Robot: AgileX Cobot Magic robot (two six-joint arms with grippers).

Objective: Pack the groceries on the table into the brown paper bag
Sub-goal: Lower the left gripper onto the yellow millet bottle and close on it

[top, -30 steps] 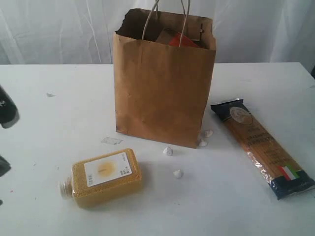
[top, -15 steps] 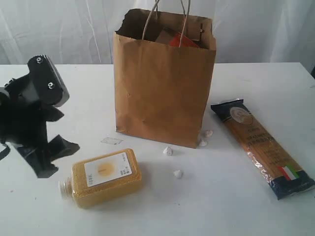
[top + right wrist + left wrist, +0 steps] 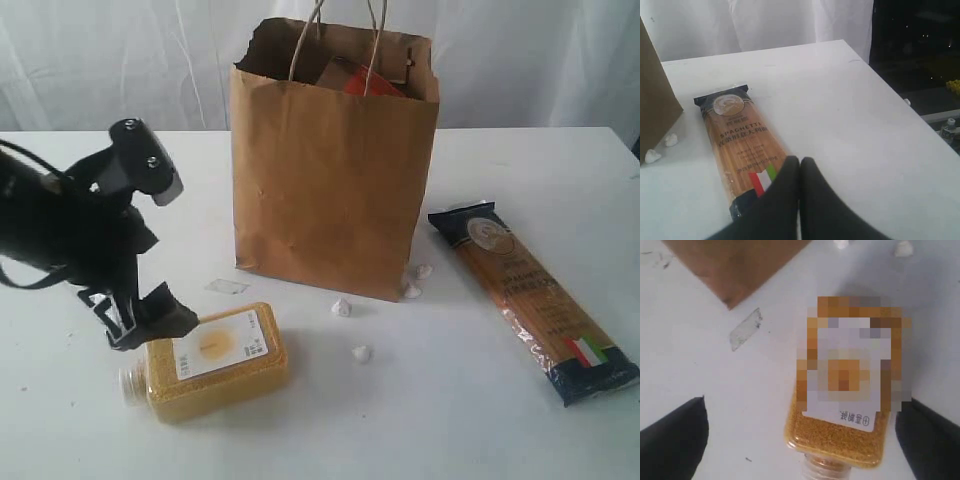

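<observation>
1. Exterior view: The left claw (image 3: 172, 255) hangs with its jaws wide apart over the cap end of the bottle (image 3: 210, 360). The bottle is full of yellow grain and lies on its side near the front left corner of the desk (image 3: 450, 430). The lower finger does not touch the bottle. The paper bag (image 3: 330, 190) stands upright mid-desk toward the back edge, with a pouch (image 3: 365, 78) showing at its rim. The spaghetti packet (image 3: 535, 300) lies flat near the right edge.

2. Left wrist view: The bottle (image 3: 845, 390) lies between the two dark fingers (image 3: 675, 440), touched by neither and closer to one than the other. A corner of the paper bag (image 3: 735, 265) and a scrap of tape (image 3: 745, 329) lie nearby. The grab likely goes best if the claw centres itself first. It should then come down on the broad body rather than the narrow neck and close across the flat sides. A load of grain held off-centre could swing or slip.

3. Right wrist view: The right claw (image 3: 800, 172) is pressed together on nothing, short of the flag end of the spaghetti packet (image 3: 742, 140), toward the desk's right edge. It is best kept out of the way. The bottle will need a high lift over the bag's ragged rim and string handles, then a drop beside what is already inside.
</observation>
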